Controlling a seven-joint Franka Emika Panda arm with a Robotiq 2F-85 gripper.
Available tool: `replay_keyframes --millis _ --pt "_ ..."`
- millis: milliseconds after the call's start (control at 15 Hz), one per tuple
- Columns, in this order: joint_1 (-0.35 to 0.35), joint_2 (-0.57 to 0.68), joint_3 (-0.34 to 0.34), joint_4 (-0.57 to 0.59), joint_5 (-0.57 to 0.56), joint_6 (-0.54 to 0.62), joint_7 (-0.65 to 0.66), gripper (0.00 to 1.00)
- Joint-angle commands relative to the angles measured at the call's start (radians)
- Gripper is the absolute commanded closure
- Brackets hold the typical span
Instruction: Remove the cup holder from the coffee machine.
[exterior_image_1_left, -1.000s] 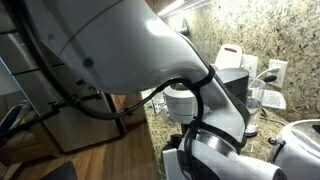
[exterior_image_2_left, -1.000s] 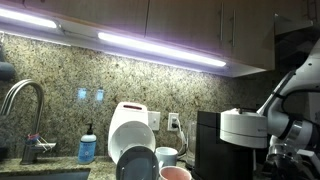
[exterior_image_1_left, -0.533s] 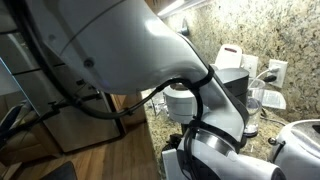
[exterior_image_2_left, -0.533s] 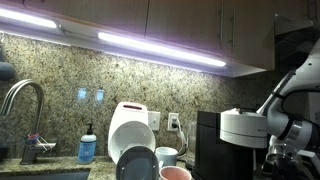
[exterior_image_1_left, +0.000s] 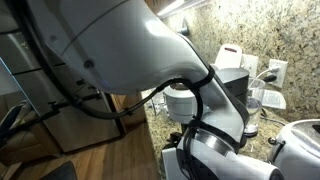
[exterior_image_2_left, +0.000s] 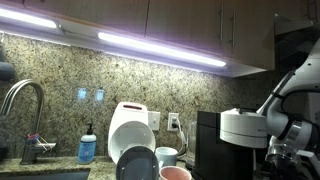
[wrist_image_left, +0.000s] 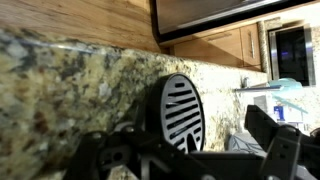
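Gripper (wrist_image_left: 178, 145): wrist view, bottom of frame; jaws spread wide, clamping nothing.
Cup holder (wrist_image_left: 180, 110): grated disc at frame centre, between the jaws; contact unclear.
Granite surface (wrist_image_left: 70, 70): upper left.
Coffee machine (exterior_image_2_left: 240, 127): lower right in an exterior view.

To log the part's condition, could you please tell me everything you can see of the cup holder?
In the wrist view the cup holder is a small round black disc, plastic by its look, with a grated face of parallel slots that show dark between pale grey bars. It appears on edge in this picture, its face turned to the camera, against speckled granite. It sits between the spread fingers of the claw; whether they touch it is unclear. Neither exterior view shows it.
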Motion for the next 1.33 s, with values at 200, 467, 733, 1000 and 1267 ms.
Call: replay_keyframes --millis 200,467,733,1000,1267 --pt "0.007 -0.005 0.002 -0.008 0.029 0.022 -0.006 0.44" --pt "0.009 -0.003 0.000 -0.006 0.027 0.024 0.006 0.73" --pt "0.011 -0.005 -0.005 -0.013 0.020 0.028 0.007 0.86" --pt "0.018 -0.003 -0.015 -0.029 0.010 0.046 0.013 0.86" --pt "0.021 -0.010 -0.029 -0.058 -0.012 0.065 0.012 0.86"
